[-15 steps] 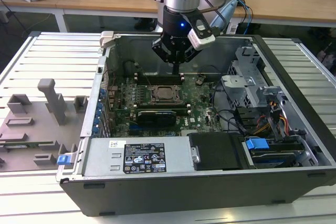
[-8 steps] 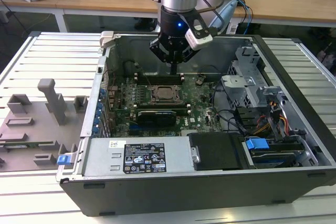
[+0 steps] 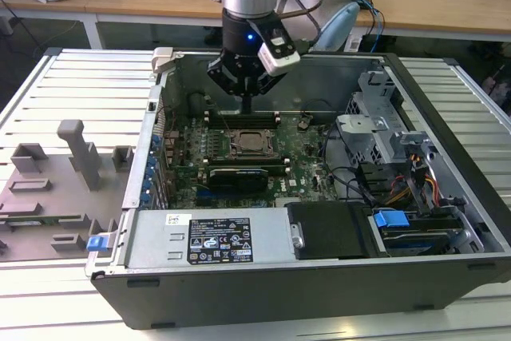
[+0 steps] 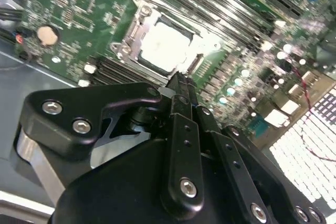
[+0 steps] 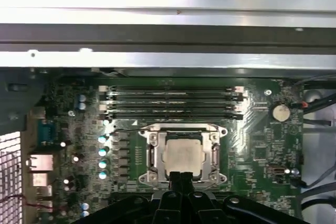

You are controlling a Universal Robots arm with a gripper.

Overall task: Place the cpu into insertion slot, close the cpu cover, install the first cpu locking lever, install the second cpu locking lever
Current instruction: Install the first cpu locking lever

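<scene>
- Cpu (image 5: 182, 153): lies flat in the socket near the middle of the motherboard (image 5: 262, 145); shows a dull silver square top, facing up, in both wrist views.
- Cpu cover (image 5: 152, 155): lies down flat over the socket as a silvery metal frame; rings the chip's top with its square window.
- Gripper (image 3: 246, 108): hangs inside the open computer case (image 3: 319, 293), pointing down at the board; keeps both fingers pressed together and holds nothing; stands just beside the socket's edge in the first wrist view; cannot tell whether it touches the board.
- Memory slots (image 5: 173, 100): run in four long black rows just beside the socket.
- Coin battery (image 5: 281, 111): sits on the board, well apart from the socket.
- Power supply box (image 3: 215, 237): lies along the case's near wall in the exterior view.
</scene>
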